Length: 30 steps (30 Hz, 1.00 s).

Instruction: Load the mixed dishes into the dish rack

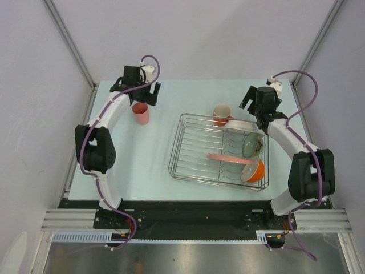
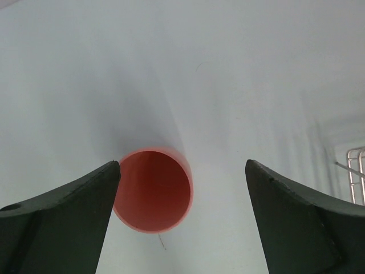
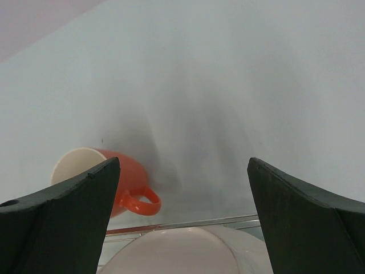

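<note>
The pink tumbler (image 1: 141, 112) stands upright on the table left of the dish rack (image 1: 188, 149). My left gripper (image 1: 144, 97) hovers open just above and behind it. In the left wrist view the tumbler (image 2: 153, 191) sits by the left finger (image 2: 68, 220), its mouth facing up. My right gripper (image 1: 255, 111) is open over the rack's far right corner. Its wrist view shows the orange mug (image 3: 128, 182) outside the rack and the white plate (image 3: 182, 251) below. The rack holds the white plate (image 1: 242, 125), sage-green bowl (image 1: 251, 144), orange bowl (image 1: 255, 170) and pink plate (image 1: 231, 160). The mug (image 1: 222, 113) stands against the rack's far side.
The rack's left half has bare wire slots (image 1: 197, 142). A corner of the rack (image 2: 355, 171) shows at the right edge of the left wrist view. Grey walls enclose the table on three sides.
</note>
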Available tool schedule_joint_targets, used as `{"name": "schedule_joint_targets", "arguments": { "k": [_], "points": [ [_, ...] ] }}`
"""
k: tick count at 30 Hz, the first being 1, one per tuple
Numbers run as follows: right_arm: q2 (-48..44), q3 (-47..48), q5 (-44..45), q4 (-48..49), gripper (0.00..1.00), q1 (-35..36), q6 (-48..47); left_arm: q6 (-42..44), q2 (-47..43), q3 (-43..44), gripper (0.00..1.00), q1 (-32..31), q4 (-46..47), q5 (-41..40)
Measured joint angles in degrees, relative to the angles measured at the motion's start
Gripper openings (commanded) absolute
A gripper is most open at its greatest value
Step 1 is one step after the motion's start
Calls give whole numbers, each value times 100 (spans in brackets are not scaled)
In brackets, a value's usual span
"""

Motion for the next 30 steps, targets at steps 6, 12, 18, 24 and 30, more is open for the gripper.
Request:
{"name": "schedule_joint_targets", "arguments": {
  "k": [6,12,18,24,30],
  "points": [
    [332,0,-20,-9,100,120,-13,-216,-13,-654,94,214,693,-361],
    [332,0,11,-11,100,144,-20,-304,-28,-1051,94,420,1154,-625],
    [332,0,74,-22,100,188,-57,-323,-267,-1449,92,629,1438,-632],
    [332,0,90,-22,100,262,-63,-326,-448,-1703,87,831,1519,-444],
    [332,0,120,-24,100,282,-101,-321,-518,-1759,71,881,1521,-273]
  ]
}}
